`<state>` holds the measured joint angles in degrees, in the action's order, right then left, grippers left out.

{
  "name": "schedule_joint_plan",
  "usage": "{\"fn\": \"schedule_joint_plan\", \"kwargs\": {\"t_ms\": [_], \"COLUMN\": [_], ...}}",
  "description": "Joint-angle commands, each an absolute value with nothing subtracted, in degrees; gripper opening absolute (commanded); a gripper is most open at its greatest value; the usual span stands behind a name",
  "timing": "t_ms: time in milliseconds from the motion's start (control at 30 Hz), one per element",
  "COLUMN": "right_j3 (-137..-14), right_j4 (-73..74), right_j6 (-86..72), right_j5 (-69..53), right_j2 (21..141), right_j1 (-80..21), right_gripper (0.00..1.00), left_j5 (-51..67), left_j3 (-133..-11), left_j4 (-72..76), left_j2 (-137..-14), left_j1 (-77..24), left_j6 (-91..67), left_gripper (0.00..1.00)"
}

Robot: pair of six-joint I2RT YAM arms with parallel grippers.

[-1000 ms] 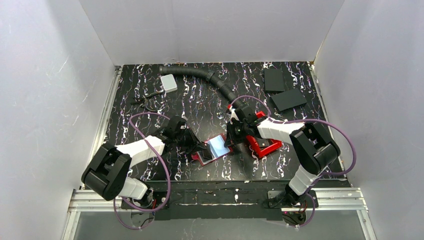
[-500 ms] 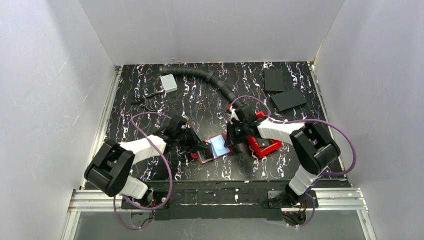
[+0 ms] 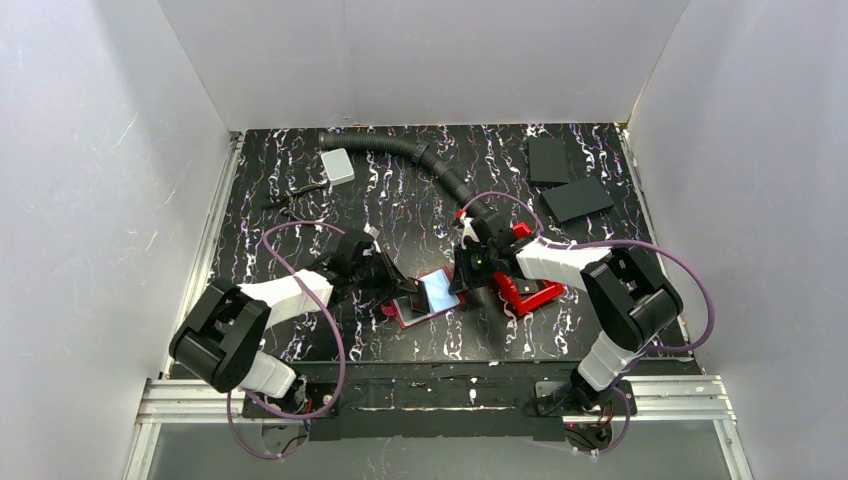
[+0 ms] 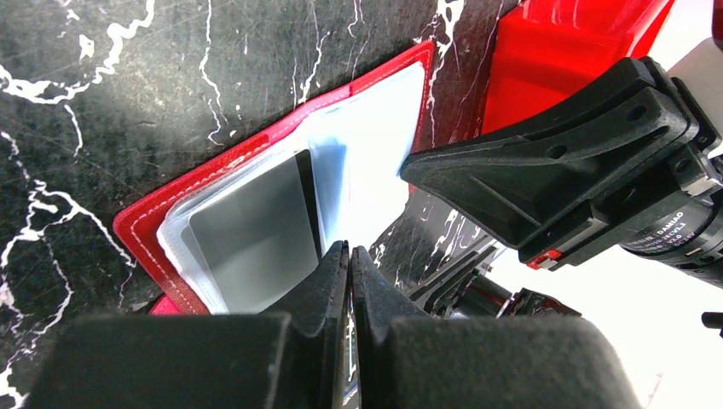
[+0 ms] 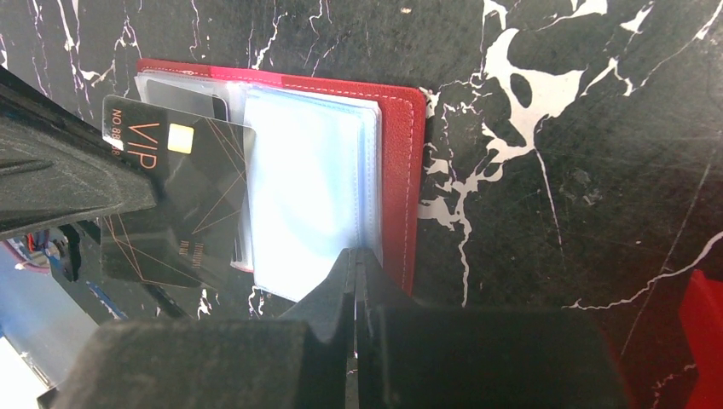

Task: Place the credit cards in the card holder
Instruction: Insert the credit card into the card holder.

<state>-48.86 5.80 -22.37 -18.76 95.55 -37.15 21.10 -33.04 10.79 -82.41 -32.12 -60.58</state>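
As seen from above, the open card holder is laid in the desk's near half. At the left wrist, the left gripper is clenched; at the right, its VIP credit card is shown, a sleeve pinched by the right gripper.

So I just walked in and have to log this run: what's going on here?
Both arms meet at the open red folding wallet on the black marbled table. The left gripper is shut on a black VIP credit card, holding it tilted up over one half of the wallet. The right gripper pinches the edge of a clear plastic sleeve, apparently steadying it. Most of the card sticks out; whether its edge has entered a pocket is unclear.
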Motion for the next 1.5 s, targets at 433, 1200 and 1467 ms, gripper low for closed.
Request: {"fn": "schedule_joint_plan", "kwargs": {"t_ms": [433,1200,1467], "right_j3": [-46.08,-45.12,-44.57], "right_j4": [9.81,7.38,7.03], "right_j6": [-21.92,-23.64,-23.73], "right_j5": [-16.62,-18.06,-18.19], "right_j2": [95.36,95.72,95.80], "right_j1": [-37.02,-37.09,-37.09], "right_gripper": [0.01,0.01,0.01], "left_j5": [19.20,16.17,14.52], "left_j3": [-30.06,-26.25,-25.17], "left_j4": [16.68,26.31,27.31], "left_j2": [-83.87,-87.04,-86.81], "left_j1": [-32.34,-33.48,-34.16], "left_j6": [-59.67,-68.87,-71.39], "left_gripper": [0.00,0.00,0.00]}}
